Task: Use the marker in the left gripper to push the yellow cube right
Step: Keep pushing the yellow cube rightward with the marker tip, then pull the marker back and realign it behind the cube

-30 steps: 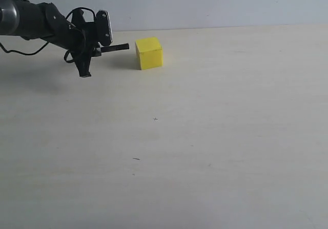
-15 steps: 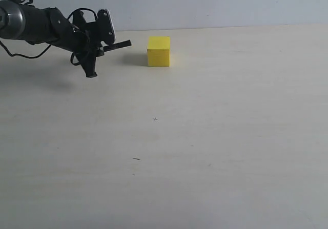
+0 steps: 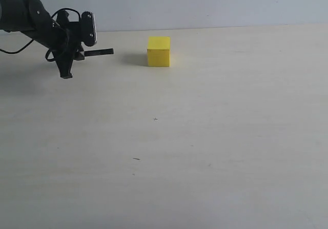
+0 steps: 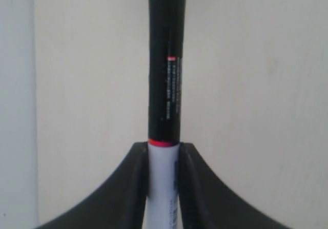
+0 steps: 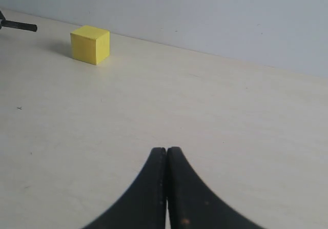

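Note:
The yellow cube (image 3: 159,51) rests on the pale table near its far edge; the right wrist view also catches the cube (image 5: 90,44). My left gripper (image 3: 77,54) hovers well to the cube's left, shut on the marker (image 3: 100,51), whose black cap points at the cube with a clear gap between them. In the left wrist view the fingers clamp the marker's white barrel (image 4: 163,180) and the long black cap (image 4: 166,60) sticks out ahead. My right gripper (image 5: 166,151) is shut with nothing in it, off the exterior view.
The pale table (image 3: 205,137) carries only small dark specks (image 3: 136,159). A grey-blue wall (image 3: 205,3) runs behind the far edge.
The cube slid right and squared up a second ago, then stayed put. My left gripper has since drawn back left with the marker, opening a gap to the cube.

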`<move>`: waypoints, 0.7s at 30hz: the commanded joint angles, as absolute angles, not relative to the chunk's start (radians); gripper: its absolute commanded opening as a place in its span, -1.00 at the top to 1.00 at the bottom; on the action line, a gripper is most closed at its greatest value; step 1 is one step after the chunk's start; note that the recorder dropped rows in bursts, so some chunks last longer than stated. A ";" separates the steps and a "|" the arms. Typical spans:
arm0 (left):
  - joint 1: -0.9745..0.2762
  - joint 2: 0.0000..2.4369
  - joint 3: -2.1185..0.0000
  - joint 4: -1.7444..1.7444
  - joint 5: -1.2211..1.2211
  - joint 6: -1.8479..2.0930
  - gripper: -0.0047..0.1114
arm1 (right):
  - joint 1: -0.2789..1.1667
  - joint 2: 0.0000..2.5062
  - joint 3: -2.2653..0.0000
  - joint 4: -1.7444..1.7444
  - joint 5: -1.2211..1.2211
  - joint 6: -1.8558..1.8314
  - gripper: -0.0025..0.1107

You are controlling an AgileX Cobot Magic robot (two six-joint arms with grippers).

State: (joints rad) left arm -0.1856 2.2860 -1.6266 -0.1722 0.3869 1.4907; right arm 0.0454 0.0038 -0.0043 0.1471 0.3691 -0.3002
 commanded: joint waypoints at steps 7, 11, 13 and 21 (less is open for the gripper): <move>-0.266 2.275 -1.632 -0.146 0.282 1.394 0.92 | 0.047 0.000 0.000 0.150 0.356 -0.302 0.96; -0.304 2.275 -1.632 -0.131 0.212 1.345 0.92 | 0.047 0.000 0.000 0.150 0.356 -0.302 0.96; -0.321 2.276 -1.632 -0.106 0.208 1.345 0.92 | 0.047 0.000 0.000 0.150 0.356 -0.302 0.96; -0.313 2.276 -1.632 -0.077 0.210 1.295 0.92 | 0.047 0.000 0.000 0.150 0.356 -0.302 0.96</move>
